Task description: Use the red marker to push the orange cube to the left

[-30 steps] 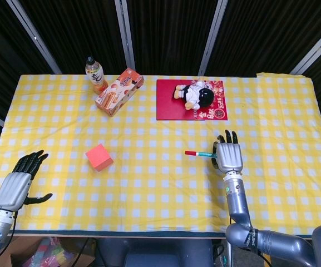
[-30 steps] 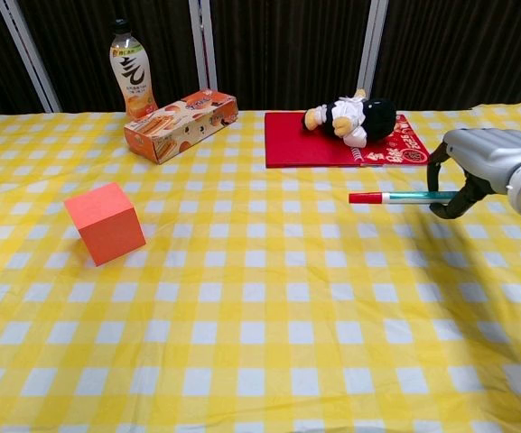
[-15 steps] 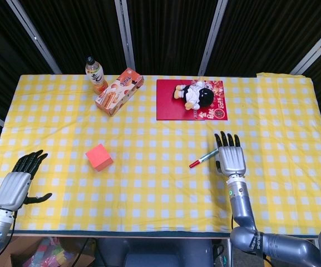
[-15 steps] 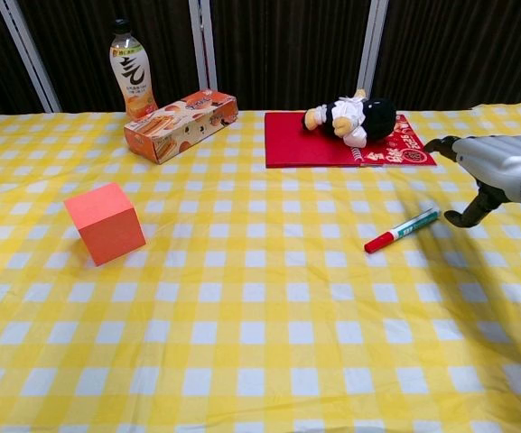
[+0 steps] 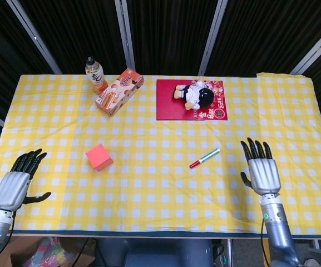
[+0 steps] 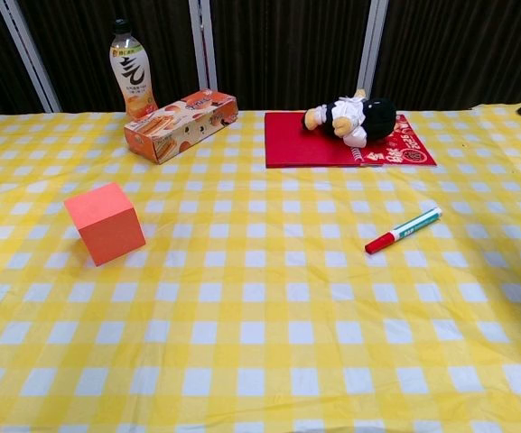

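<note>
From above you see your right hand [image 5: 258, 172] spread flat and holding nothing, the red marker [image 5: 205, 158] lying off to its left on the yellow checked cloth [image 5: 149, 183], the orange cube [image 5: 99, 157] farther left, nearer your spread left hand [image 5: 14, 186], and from the chest the bottle [image 6: 131, 72] label is too small to read.

red marker [image 6: 403, 230] well right of orange cube [image 6: 105, 222]

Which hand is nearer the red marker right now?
Right. The right hand is open just to the right of the red marker, not touching it. The left hand sits at the table's far left edge, beyond the orange cube.
</note>
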`<control>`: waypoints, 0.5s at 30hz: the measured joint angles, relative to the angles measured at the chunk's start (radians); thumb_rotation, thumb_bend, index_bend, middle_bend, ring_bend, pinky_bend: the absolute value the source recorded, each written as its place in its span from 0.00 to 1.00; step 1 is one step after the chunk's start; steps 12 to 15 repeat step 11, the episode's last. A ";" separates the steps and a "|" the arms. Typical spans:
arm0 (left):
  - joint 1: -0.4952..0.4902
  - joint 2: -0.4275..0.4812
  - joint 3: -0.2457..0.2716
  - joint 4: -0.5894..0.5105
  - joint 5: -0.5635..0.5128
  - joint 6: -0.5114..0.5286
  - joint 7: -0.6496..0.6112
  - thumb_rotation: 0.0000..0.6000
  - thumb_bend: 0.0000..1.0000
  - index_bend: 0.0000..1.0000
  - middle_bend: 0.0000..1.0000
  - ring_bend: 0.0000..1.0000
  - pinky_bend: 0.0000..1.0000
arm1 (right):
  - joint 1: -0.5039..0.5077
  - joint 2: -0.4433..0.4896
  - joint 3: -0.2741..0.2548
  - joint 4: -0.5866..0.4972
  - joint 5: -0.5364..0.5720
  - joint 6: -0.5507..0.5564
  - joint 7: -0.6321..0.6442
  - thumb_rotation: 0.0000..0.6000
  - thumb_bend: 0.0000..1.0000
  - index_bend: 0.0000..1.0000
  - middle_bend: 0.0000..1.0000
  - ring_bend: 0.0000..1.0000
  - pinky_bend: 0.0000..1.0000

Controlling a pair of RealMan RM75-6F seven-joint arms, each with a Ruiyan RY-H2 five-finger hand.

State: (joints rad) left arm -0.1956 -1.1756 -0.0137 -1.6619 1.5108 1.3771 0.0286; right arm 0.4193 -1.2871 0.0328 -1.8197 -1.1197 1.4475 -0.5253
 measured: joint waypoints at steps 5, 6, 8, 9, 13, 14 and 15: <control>0.007 -0.016 -0.005 0.014 0.004 0.023 0.023 1.00 0.00 0.00 0.00 0.00 0.00 | -0.128 0.083 -0.094 0.005 -0.186 0.124 0.164 1.00 0.39 0.00 0.00 0.00 0.00; 0.008 -0.019 -0.007 0.016 0.003 0.025 0.028 1.00 0.00 0.00 0.00 0.00 0.00 | -0.154 0.091 -0.110 0.017 -0.212 0.147 0.193 1.00 0.39 0.00 0.00 0.00 0.00; 0.010 -0.022 -0.009 0.018 0.001 0.029 0.034 1.00 0.00 0.00 0.00 0.00 0.00 | -0.206 0.104 -0.143 0.060 -0.268 0.192 0.245 1.00 0.39 0.00 0.00 0.00 0.00; 0.010 -0.024 -0.010 0.019 0.001 0.031 0.038 1.00 0.00 0.00 0.00 0.00 0.00 | -0.227 0.108 -0.155 0.081 -0.288 0.209 0.262 1.00 0.39 0.00 0.00 0.00 0.00; 0.010 -0.026 -0.011 0.021 0.003 0.034 0.044 1.00 0.00 0.00 0.00 0.00 0.00 | -0.273 0.115 -0.175 0.124 -0.327 0.246 0.300 1.00 0.39 0.00 0.00 0.00 0.00; 0.010 -0.026 -0.011 0.021 0.003 0.034 0.044 1.00 0.00 0.00 0.00 0.00 0.00 | -0.273 0.115 -0.175 0.124 -0.327 0.246 0.300 1.00 0.39 0.00 0.00 0.00 0.00; 0.010 -0.026 -0.011 0.021 0.003 0.034 0.044 1.00 0.00 0.00 0.00 0.00 0.00 | -0.273 0.115 -0.175 0.124 -0.327 0.246 0.300 1.00 0.39 0.00 0.00 0.00 0.00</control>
